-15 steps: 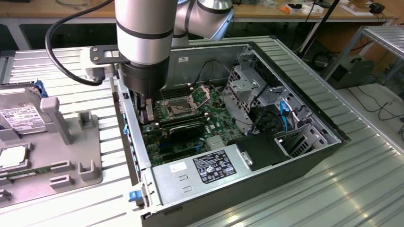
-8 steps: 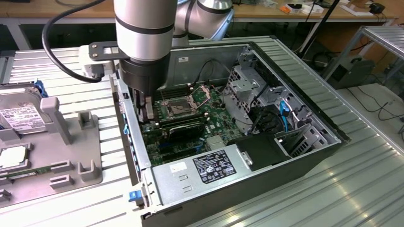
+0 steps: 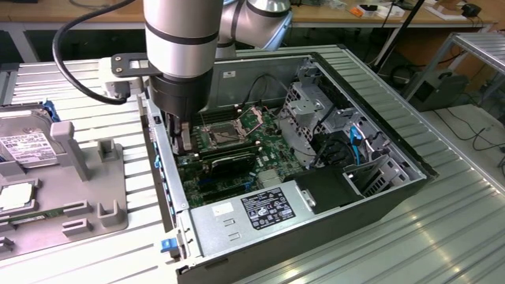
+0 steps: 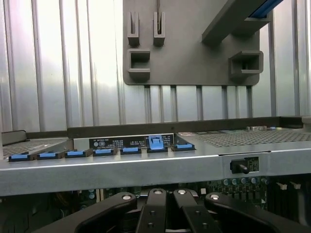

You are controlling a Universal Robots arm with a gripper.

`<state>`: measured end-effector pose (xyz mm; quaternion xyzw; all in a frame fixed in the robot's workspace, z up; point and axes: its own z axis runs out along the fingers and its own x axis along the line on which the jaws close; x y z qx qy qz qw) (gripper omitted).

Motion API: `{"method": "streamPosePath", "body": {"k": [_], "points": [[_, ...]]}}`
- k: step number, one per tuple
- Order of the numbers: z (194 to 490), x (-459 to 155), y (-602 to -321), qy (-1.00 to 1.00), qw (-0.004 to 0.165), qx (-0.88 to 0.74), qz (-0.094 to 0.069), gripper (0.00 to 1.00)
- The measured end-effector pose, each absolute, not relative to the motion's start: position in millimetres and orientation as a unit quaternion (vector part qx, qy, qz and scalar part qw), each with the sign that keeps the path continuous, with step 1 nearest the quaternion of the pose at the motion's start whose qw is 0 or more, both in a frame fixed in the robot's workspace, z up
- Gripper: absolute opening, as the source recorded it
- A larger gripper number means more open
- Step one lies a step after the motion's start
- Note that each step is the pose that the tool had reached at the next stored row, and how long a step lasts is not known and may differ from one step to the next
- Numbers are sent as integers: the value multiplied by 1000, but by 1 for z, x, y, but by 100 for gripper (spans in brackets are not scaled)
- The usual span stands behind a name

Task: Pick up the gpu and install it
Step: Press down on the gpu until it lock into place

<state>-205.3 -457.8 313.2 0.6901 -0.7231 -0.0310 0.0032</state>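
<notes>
I have the claw pressed together, holding nothing, low inside the open computer case. The gpu sits on the motherboard just to its right, long axis toward the case's rear wall.

My arm hangs near-vertical, wrist pointing straight down, gripper low with its jaws fully closed, finger linkages folded tight together, nothing visibly clamped between them.
</notes>
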Motion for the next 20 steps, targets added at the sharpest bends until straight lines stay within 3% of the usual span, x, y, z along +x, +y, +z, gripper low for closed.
{"method": "streamPosePath", "body": {"k": [20], "points": [[308,-189,-458,-723,3,690,-31,10]]}}
